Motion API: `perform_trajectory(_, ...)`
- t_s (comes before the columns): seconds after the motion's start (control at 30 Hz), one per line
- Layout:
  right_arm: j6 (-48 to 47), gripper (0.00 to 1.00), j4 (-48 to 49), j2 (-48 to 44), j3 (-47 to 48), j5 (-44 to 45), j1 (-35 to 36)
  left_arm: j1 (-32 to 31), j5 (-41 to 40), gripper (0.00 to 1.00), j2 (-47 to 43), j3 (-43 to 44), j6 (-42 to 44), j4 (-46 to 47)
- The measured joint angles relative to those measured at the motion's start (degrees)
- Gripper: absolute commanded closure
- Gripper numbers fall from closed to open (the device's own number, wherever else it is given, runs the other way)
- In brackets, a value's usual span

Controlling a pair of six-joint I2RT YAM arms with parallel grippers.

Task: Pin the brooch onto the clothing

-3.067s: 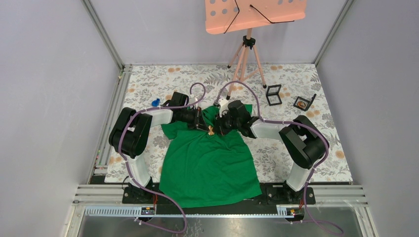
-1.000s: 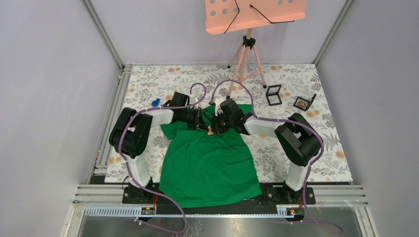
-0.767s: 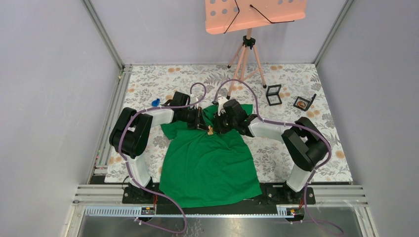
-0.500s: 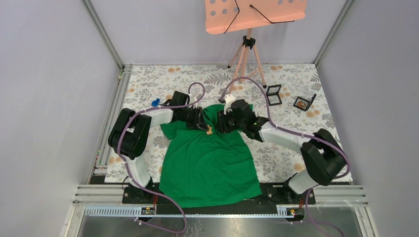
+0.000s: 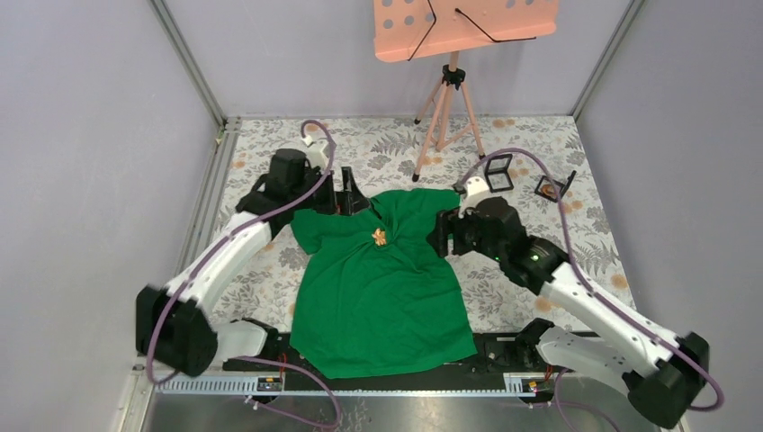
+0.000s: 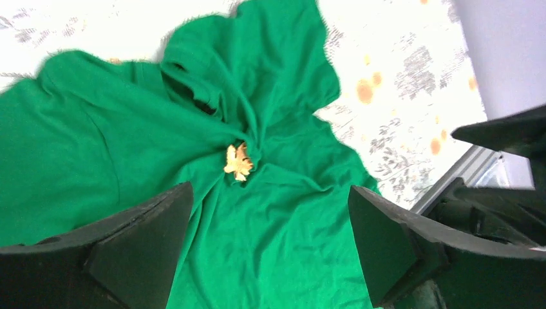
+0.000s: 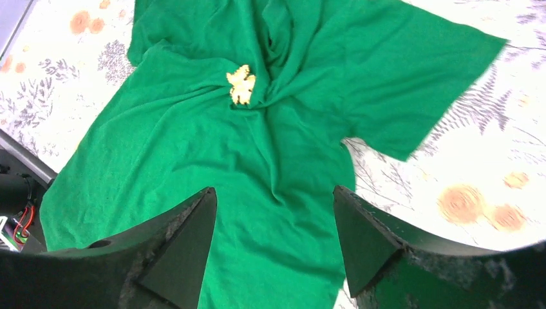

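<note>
Withdrawn from the small gold brooch [image 5: 381,237] on the bright green fabric T-shirt [image 5: 387,301], left hand [image 6: 269,190] hung at ten o'clock, right hand [image 7: 272,189] at three, both with fingers apart.

From high behind my bases, the fixed overhead camera takes in the whole flower-patterned table [image 5: 540,153]. My wrist cameras look down between their own dark fingers [image 6: 138,248], the left from the far-left side, the right from the right, both nearer. All three share the bright green soft T-shirt [image 5: 382,297] and the small gold brooch [image 5: 381,238].
</note>
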Motion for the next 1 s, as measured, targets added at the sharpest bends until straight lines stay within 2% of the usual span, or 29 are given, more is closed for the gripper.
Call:
perform_trajectory(0.17, 1.0, 0.19, -13.9, -6.8, 4.4, 4.4, -2.7, 0.5, -0.2, 0.01, -14.3, 0.8, 2.6, -6.3)
perform_trajectory(0.4, 1.4, 0.18, -23.6, -3.2, 11.0, 6.9, -14.8, 2.2, -2.7, 0.01, -24.2, 1.1, 6.4, -11.2)
perform_trajectory(0.63, 0.8, 0.23, -22.4, 16.3, 17.7, 7.0, -30.5, 5.5, -6.0, 0.01, -26.1, -2.1, 9.7, -11.9)
perform_trajectory(0.8, -2.6, 0.26, -21.7, 31.8, 25.2, 11.5, -36.7, 9.7, -6.5, 0.01, -25.6, -3.4, 10.4, -12.1)
perform_trajectory(1.0, -6.5, 0.29, -21.7, 45.0, 35.8, 16.1, -41.1, 14.7, -4.9, 0.01, -24.4, -3.4, 9.7, -11.3)
